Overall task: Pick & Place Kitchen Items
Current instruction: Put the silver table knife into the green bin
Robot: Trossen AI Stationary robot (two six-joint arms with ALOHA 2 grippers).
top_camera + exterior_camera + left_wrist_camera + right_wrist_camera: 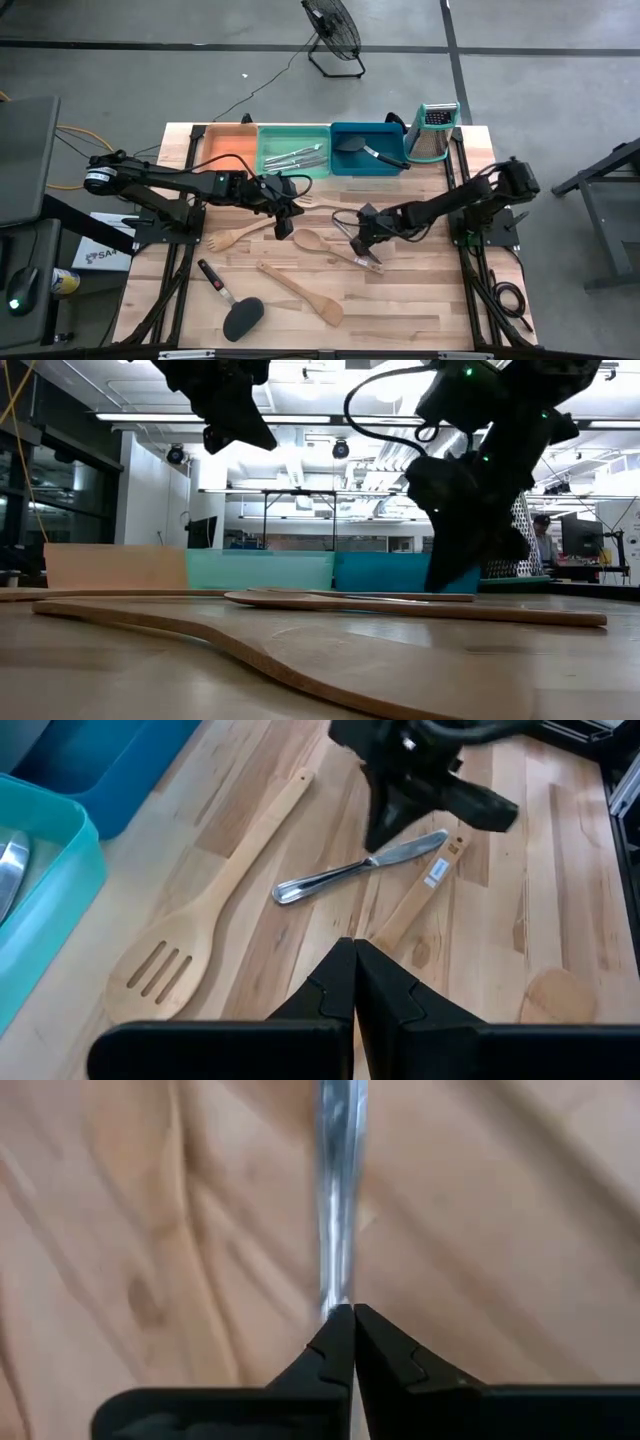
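Observation:
A silver table knife (330,878) lies between a pale wooden slotted spoon (170,960) and a pale wooden spoon (555,995) at mid-table. My right gripper (362,240) reaches in from the right, slanting down, and is shut on the knife (340,1200). My left gripper (285,225) hangs shut with nothing in it, above the table a little to the left of the knife; its fingertips (340,960) point toward it. A wooden spatula (300,293) and a black turner (235,312) lie flat nearer the front edge. My right gripper pinches the knife near its middle (375,862) between its two fingertips (335,1330). It comes slanting down from the table's right side. The knife runs on ahead of the fingertips (340,1280). Its rounded handle end (285,892) lies low at the tabletop; whether it is lifted clear does not show.
Along the far edge stand an orange tray (228,128), a green tray (266,150) with silver cutlery, and a blue tray (340,128) with a black turner. A steel box grater (435,130) stands at their right. Another wooden utensil (235,237) lies below the left gripper.

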